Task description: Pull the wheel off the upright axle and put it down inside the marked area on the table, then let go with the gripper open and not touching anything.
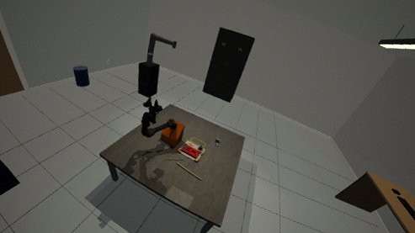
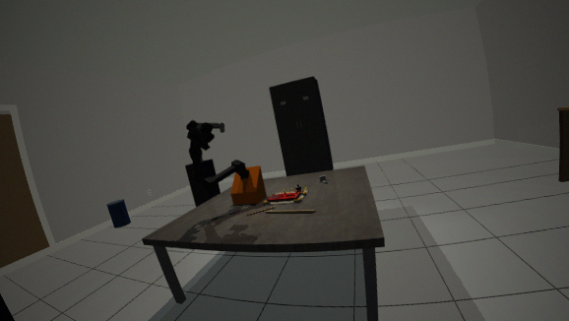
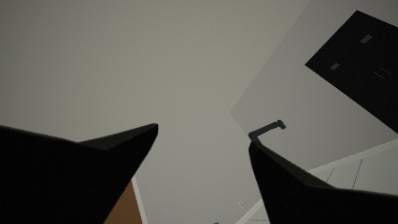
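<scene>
Shadow and distance blur most of the detail on the dark grey square table [image 1: 210, 182], so the task's small grey wheel on its upright axle [image 1: 217, 141] reads only as a tiny pale speck near the far edge, well apart from the arm; the exterior view shows it [image 2: 323, 179] just as faintly, and wheel cannot be told from axle. The marked area appears as a slightly lighter square patch [image 1: 179, 196] near the table's front corner, its outline barely visible. The black robot arm [image 1: 153, 123] extends out from the orange block-shaped box [image 1: 173, 133], where its base end is. The black parallel-jaw gripper [image 3: 202, 150] fills the lower wrist view, its two dark fingers spread wide with nothing between them but grey wall; their bases are cut off by the frame. Beside the box lies a red flat tray-like object on a pale board [image 1: 192, 149], its contents too small to make out, and a thin wooden stick [image 1: 189, 170].
</scene>
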You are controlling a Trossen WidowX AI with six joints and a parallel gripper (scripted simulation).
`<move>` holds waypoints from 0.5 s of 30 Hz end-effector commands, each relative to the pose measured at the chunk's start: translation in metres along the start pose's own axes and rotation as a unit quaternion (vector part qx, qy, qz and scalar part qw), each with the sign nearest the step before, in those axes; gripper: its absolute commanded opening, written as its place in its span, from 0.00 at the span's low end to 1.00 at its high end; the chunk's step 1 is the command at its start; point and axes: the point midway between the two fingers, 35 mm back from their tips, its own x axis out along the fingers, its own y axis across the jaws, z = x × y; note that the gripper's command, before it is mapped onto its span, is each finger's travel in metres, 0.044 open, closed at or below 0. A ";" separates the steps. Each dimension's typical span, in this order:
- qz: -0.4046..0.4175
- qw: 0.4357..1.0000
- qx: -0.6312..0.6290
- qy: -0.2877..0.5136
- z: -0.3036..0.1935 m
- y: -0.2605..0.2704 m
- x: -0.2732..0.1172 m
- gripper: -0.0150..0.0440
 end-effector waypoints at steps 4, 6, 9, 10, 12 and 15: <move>-0.018 0.999 0.010 -0.031 0.023 -0.007 0.008 0.76; -0.033 0.998 0.017 -0.056 0.042 -0.013 0.014 0.76; -0.057 0.994 0.029 -0.092 0.069 -0.024 0.020 0.76; -0.066 0.992 0.032 -0.103 0.078 -0.028 0.022 0.76; -0.083 0.988 0.040 -0.127 0.097 -0.037 0.024 0.76; -0.111 0.979 0.051 -0.161 0.123 -0.051 0.026 0.76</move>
